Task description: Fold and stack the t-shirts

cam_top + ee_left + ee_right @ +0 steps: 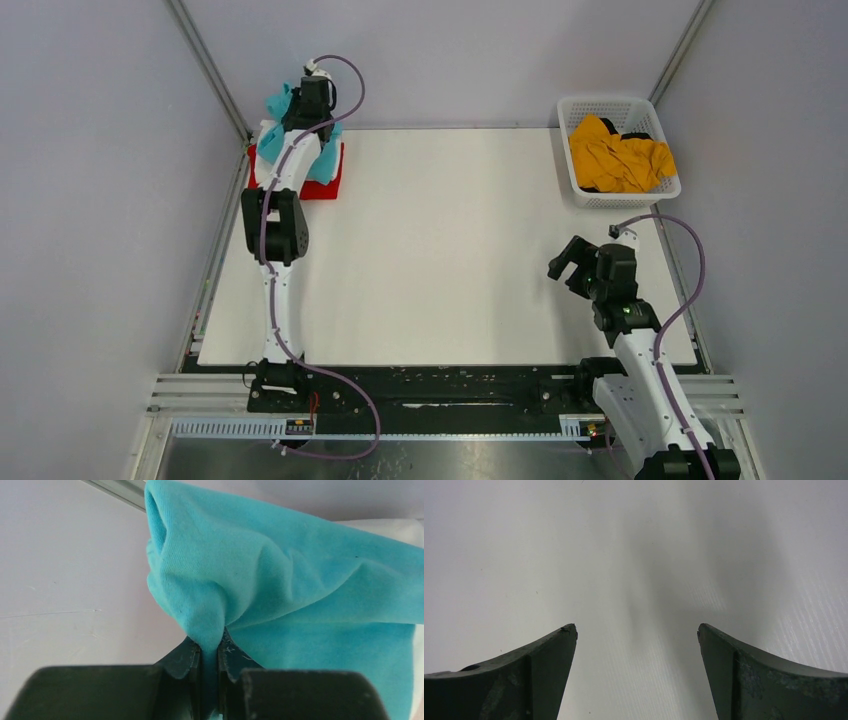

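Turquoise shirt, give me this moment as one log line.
left gripper: shut on turquoise shirt | right gripper: open, empty | mustard shirt: in basket

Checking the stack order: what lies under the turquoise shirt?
A white shirt shows beneath the turquoise shirt, a red shirt lowest. The left arm hides the rest.

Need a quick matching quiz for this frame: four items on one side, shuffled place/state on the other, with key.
Items
1. turquoise shirt
2. mustard shirt
3. red shirt
4. right gripper

Place/state
A. open, over bare table
B. in the basket
C. pinched in the left gripper
D. far-left corner, under other shirts

Pairs: 1-C, 2-B, 3-D, 4-A
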